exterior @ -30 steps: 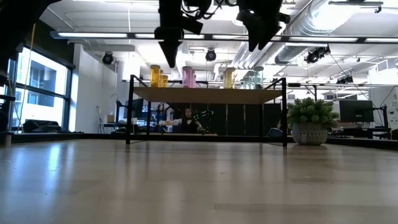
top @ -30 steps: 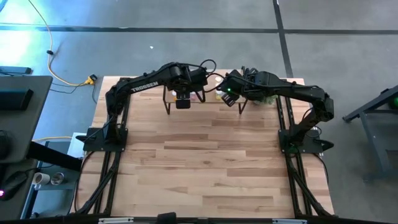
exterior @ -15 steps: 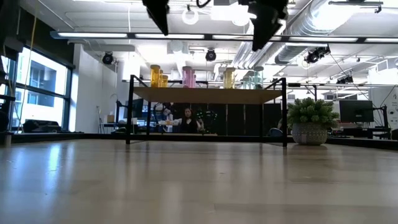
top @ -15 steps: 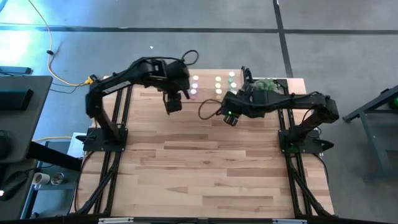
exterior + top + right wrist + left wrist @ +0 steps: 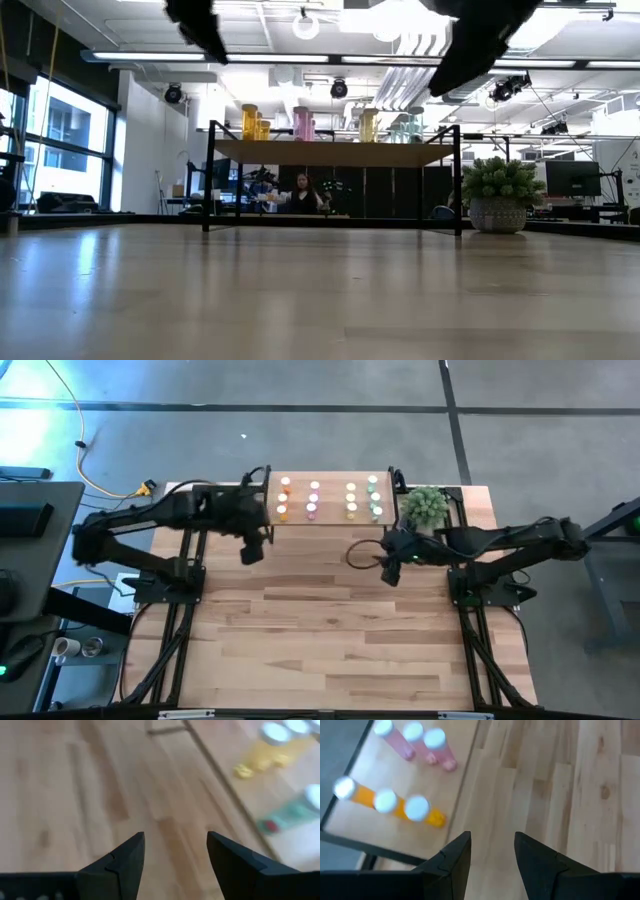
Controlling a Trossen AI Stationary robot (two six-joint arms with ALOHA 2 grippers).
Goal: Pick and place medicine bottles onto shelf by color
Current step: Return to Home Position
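looking down, we see the medicine bottles (image 5: 314,499) standing in colour rows on the shelf (image 5: 332,500); our left gripper (image 5: 252,552) and right gripper (image 5: 390,572) hover near its front corners, jaws parted, holding nothing.

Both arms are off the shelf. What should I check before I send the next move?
1. Left gripper empty: ok, open with nothing between the fingers, over the table at the shelf's left end.
2. Right gripper empty: ok, open with nothing held, in front of the shelf's right end.
3. Colours kept apart: ok, orange bottles, pink bottles, yellow bottles and green bottles each form their own row.
4. Bottles upright: ok in the low view.
5. Right arm's clearance from the plant: cannot tell.
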